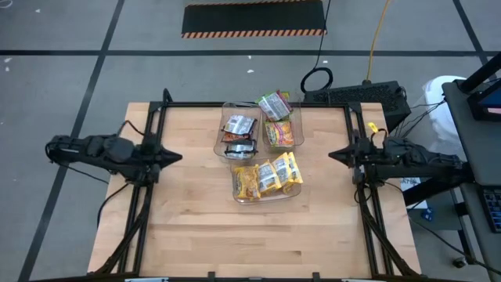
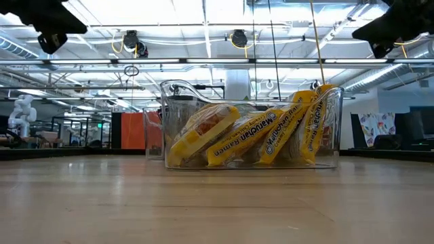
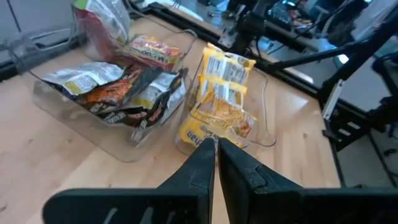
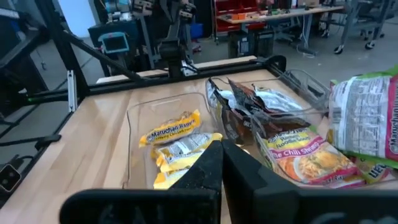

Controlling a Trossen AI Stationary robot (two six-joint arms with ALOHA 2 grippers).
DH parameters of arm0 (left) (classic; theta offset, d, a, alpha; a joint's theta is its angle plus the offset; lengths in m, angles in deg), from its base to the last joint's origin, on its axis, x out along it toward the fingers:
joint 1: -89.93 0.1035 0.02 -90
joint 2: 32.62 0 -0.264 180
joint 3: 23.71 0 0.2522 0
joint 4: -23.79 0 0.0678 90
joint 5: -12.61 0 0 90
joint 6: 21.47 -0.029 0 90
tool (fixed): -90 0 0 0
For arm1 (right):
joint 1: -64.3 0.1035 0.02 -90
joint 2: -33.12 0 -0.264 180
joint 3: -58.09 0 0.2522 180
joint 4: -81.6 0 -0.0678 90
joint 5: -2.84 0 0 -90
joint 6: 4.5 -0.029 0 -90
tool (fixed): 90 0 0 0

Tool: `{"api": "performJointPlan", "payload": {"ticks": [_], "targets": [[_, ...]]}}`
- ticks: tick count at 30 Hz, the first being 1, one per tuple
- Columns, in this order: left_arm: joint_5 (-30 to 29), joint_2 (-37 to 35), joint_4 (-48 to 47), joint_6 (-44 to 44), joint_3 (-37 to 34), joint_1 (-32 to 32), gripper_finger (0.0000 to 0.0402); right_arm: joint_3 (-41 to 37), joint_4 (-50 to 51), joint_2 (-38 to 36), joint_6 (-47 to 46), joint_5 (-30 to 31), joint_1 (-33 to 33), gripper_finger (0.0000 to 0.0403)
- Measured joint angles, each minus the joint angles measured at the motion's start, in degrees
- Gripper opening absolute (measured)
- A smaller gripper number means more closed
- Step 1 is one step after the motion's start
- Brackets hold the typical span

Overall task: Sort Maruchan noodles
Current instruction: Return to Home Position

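Note:
The Maruchan noodles lie in three clear bins at the table's middle. Yellow packets (image 1: pixel 266 178) stand on edge in the near bin (image 2: pixel 251 132). Dark brown packets (image 1: pixel 239 131) fill the far left bin. Orange-red packets (image 1: pixel 283 133) lie in the far right bin, and a lime-green packet (image 1: pixel 274 104) rests on that bin's far rim. My left gripper (image 1: pixel 178 157) hangs raised at the table's left edge, shut and pointing toward the bins (image 3: pixel 216 144). My right gripper (image 1: pixel 332 154) hangs raised at the right edge, shut and empty (image 4: pixel 222 146).
Black frame rails (image 1: pixel 149 196) run along the table's left and right sides (image 1: pixel 376 211). A black box and cables (image 1: pixel 356 95) lie beyond the far right corner. Bare wood (image 1: pixel 250 243) stretches from the bins to the near edge.

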Motion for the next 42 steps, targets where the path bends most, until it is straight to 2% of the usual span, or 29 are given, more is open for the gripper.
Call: {"api": "performJointPlan", "payload": {"ticks": [7,15,19,24,34,42], "targets": [[-0.05,-6.75,-1.67,-3.71,0.00,-1.14,0.0026,0.00,1.45,-6.47,-0.47,1.05,0.00,0.0000],[0.01,-12.33,-3.92,-5.01,-0.42,-2.09,0.0026,0.00,1.47,-6.42,-0.58,1.03,0.00,0.0000],[0.12,-15.52,0.08,-4.93,-4.34,-2.07,0.0026,-0.14,1.31,-6.56,-0.95,1.03,0.00,0.0000],[2.20,-19.41,10.31,-4.59,-13.44,-2.09,0.0026,-3.13,-1.32,-6.56,-2.51,0.93,0.00,0.0000],[8.15,-19.39,29.69,-7.76,-25.60,-2.15,0.0026,-16.03,-18.51,-6.54,-3.39,-0.79,0.02,0.0000],[12.89,-19.39,36.40,-10.71,-30.37,-2.15,0.0026,-17.94,-21.34,-6.56,-2.18,-2.23,0.04,0.0000]]}}
